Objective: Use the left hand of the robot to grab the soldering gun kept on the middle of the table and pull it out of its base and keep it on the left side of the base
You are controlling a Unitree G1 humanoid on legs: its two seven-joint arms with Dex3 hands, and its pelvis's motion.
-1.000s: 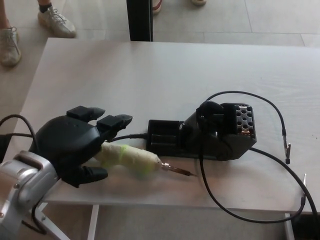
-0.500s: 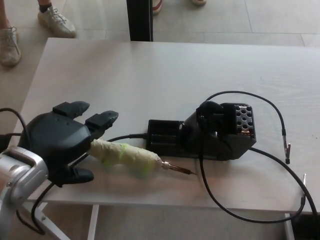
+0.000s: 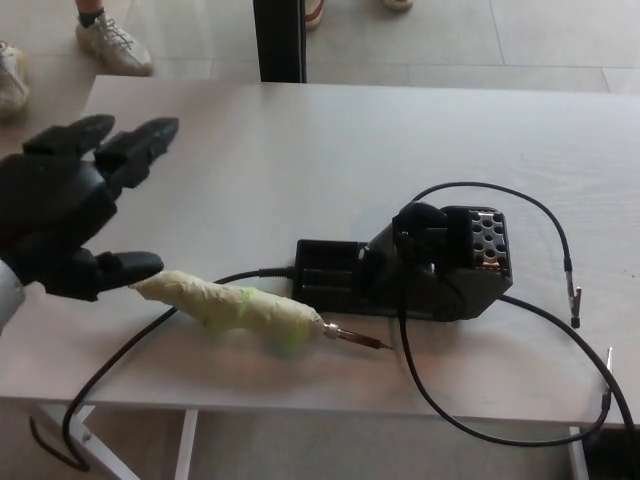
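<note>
The soldering gun (image 3: 235, 308), its handle wrapped in pale yellow-green tape, lies flat on the table (image 3: 300, 140) to the left of its black base (image 3: 420, 268). Its metal tip (image 3: 358, 341) points right, toward the base's front. My left hand (image 3: 70, 210) hovers open at the left edge, fingers spread, just up and left of the handle's back end and not holding it. The gun's black cord (image 3: 130, 345) trails off the front left edge. My right hand is out of sight.
A black cable (image 3: 520, 210) loops from the base around the table's right side, ending in small clips (image 3: 576, 295). A dark post (image 3: 279, 40) stands behind the table. A person's shoes (image 3: 110, 40) show on the floor at the far left.
My left hand has let go of the gun's handle, opened, and drawn up and to the left. The gun stays lying left of the base.
</note>
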